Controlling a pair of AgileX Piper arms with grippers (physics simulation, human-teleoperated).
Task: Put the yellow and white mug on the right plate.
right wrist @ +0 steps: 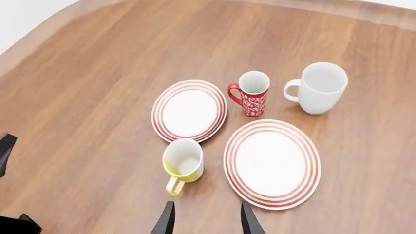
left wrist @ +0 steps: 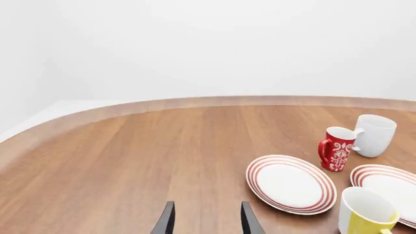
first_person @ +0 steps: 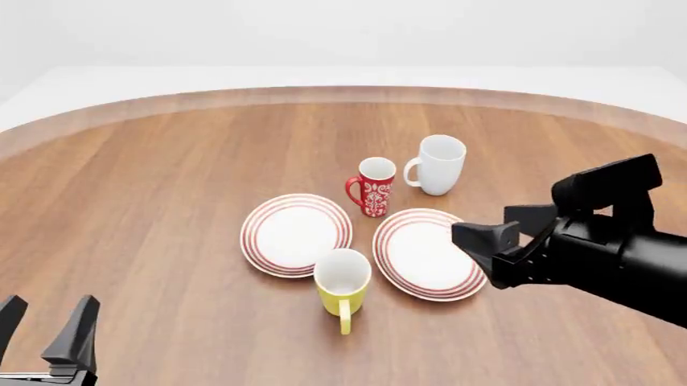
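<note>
While the yellow and white mug (first_person: 343,283) stood upright on the tabletop (first_person: 161,185), its handle toward six o'clock, it sat just in front of the gap between the two plates, the right plate (first_person: 427,253) at its two o'clock. The right end effector (first_person: 488,249) hovered open over that plate's three o'clock edge, empty. The left end effector (first_person: 48,334) waited open at seven o'clock.

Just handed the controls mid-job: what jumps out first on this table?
The cluster mid-table: two red-ringed plates side by side, the left plate and the right plate, with the yellow and white mug upright on the wood at the near gap between them, handle toward the arms. Behind stand a red patterned mug and a white mug. The right gripper hangs open above the table, empty.
</note>
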